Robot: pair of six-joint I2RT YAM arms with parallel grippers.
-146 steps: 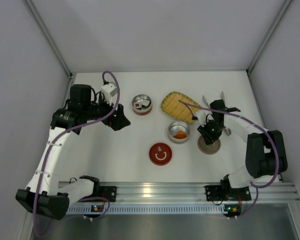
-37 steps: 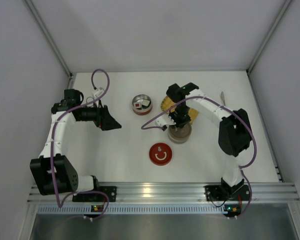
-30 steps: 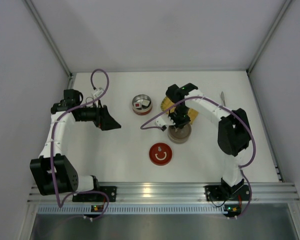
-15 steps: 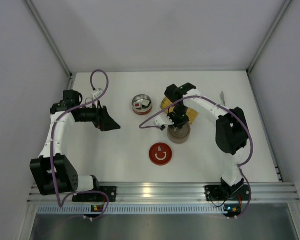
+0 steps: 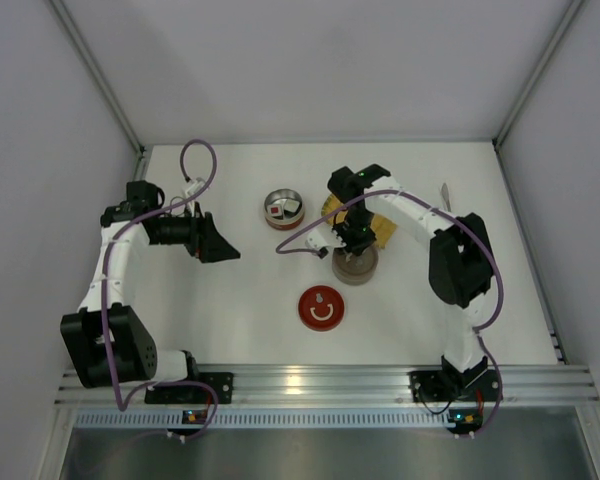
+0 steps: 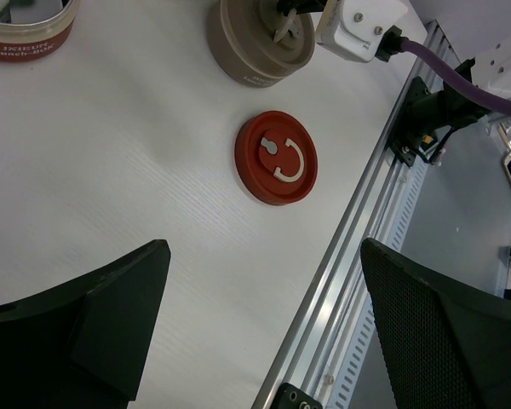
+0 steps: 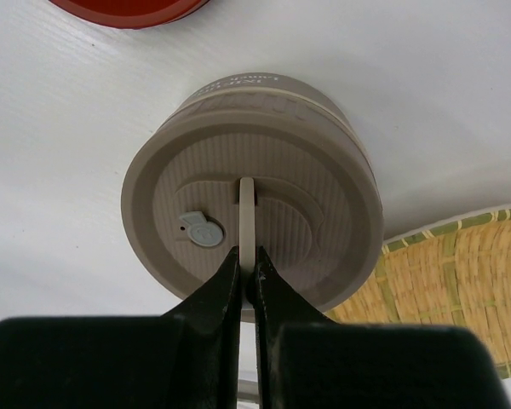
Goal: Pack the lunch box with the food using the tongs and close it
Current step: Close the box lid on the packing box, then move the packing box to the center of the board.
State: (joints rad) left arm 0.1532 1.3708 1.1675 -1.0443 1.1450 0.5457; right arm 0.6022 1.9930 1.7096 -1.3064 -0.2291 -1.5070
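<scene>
My right gripper (image 5: pixel 351 243) is shut on the upright handle (image 7: pixel 247 223) of a beige lid (image 7: pixel 264 192). The lid sits flat on a round tin (image 5: pixel 355 265) of the lunch box, so whatever is inside is hidden. A second tin (image 5: pixel 283 210), red-brown, stands open with white food blocks (image 5: pixel 284 207) in it. Its red lid (image 5: pixel 321 306) lies flat on the table. The slim tongs (image 5: pixel 444 191) lie at the far right, away from both grippers. My left gripper (image 5: pixel 218 243) hovers open and empty at the left; in its own view the left gripper (image 6: pixel 264 249) frames the red lid (image 6: pixel 276 158).
A yellow woven tray (image 5: pixel 380 226) lies just behind the lidded tin, partly under my right arm, and also shows as the woven tray (image 7: pixel 460 273) in the right wrist view. The aluminium rail (image 5: pixel 310 378) runs along the near edge. Walls close the sides and the back.
The right gripper has carried the beige lid from the table at the right onto the tin. Over the last second it shifted slightly left. The left arm has drawn back.
</scene>
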